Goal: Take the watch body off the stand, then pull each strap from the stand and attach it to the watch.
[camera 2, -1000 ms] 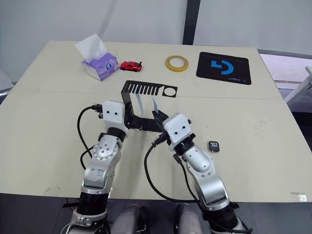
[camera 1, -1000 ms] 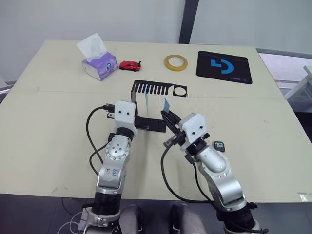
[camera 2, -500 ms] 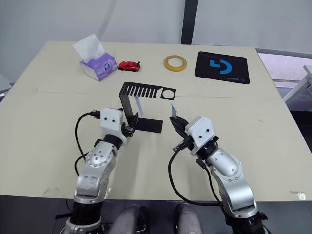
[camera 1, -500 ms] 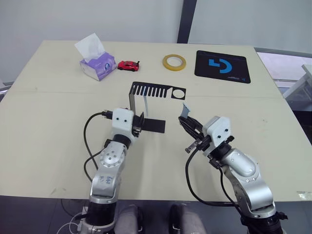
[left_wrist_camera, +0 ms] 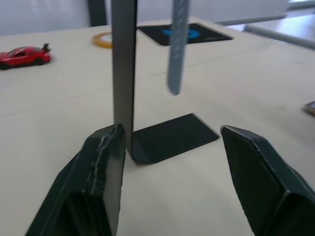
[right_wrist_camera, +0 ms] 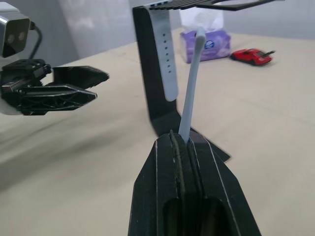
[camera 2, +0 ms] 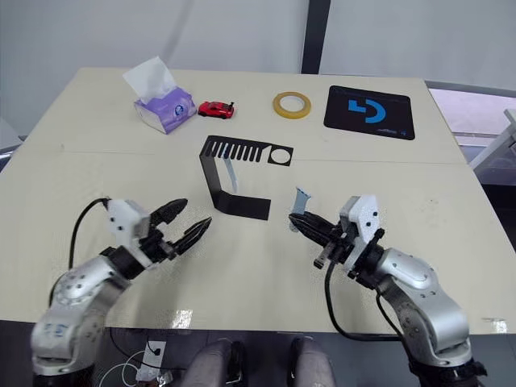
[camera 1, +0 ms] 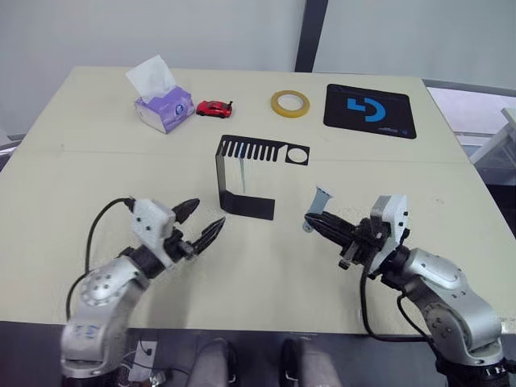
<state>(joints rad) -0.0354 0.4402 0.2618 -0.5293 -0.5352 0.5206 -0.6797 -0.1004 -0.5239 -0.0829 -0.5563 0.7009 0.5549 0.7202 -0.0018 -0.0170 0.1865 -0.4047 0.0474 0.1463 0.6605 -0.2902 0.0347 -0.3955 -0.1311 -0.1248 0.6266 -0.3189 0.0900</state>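
- The right claw [camera 2: 310, 228] was clamped on one strap [camera 2: 299, 201], gripping its lower end so that the band's long axis ran upward from the fingertips, free of the stand [camera 2: 234, 177].
- The watch body [left_wrist_camera: 310, 107] seemed to be the small dark item lying at the edge of the left wrist view; the head views gave no clear sight of it, so the direction of carry for the held strap could not be judged with certainty.
- The second strap [camera 1: 243, 172] hung vertically from the stand's slotted top, between the stand's upright and its open side.
- The left claw [camera 1: 199, 224] stood open and empty, its fingers spread, near the foot of the stand on the upright's side; it was the nearer arm to the hanging strap.
- The stand stood upright on the surface [camera 1: 97, 177], between the two claws.
- A tissue box [camera 1: 164, 105], a red toy car [camera 1: 214, 107], a tape roll [camera 1: 290, 102] and a black mousepad [camera 1: 370, 110] lay well apart at the far side, obstructing nothing.
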